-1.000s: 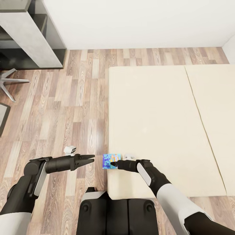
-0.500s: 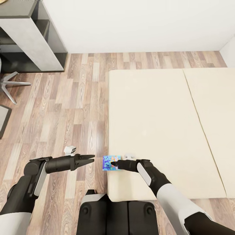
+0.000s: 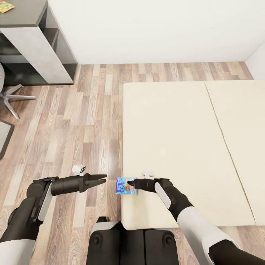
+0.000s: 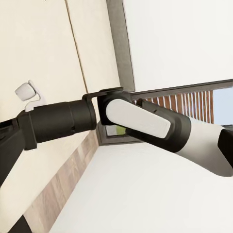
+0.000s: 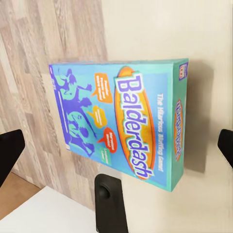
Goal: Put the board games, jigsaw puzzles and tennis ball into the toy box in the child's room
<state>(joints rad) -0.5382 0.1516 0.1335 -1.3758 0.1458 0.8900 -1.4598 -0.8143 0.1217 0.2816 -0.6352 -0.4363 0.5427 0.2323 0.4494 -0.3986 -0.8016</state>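
A small blue board game (image 3: 124, 186), lettered Balderdash (image 5: 131, 131), lies at the near left corner of the bed (image 3: 173, 140) and overhangs the mattress edge above the floor. My right gripper (image 3: 129, 183) points at it from the bed side. It is open, with its fingertips (image 5: 9, 153) wide apart on either side of the box and not touching it. My left gripper (image 3: 105, 178) hovers over the floor just left of the box, open and holding nothing. At the far left stands the table (image 3: 25, 16) with a corner of a jigsaw puzzle (image 3: 5, 6) on it.
Wood-plank floor (image 3: 88, 121) runs between the bed and the table. A chair's star base (image 3: 11, 97) and a dark mat (image 3: 3, 136) sit at the left edge. A white wall (image 3: 154, 29) closes the far side. My own base (image 3: 129, 243) stands against the bed's near end.
The whole view has tilted up a little, bringing the table top and the puzzle corner into sight. My right gripper tip has drawn back slightly over the blue box. The left arm has stayed put.
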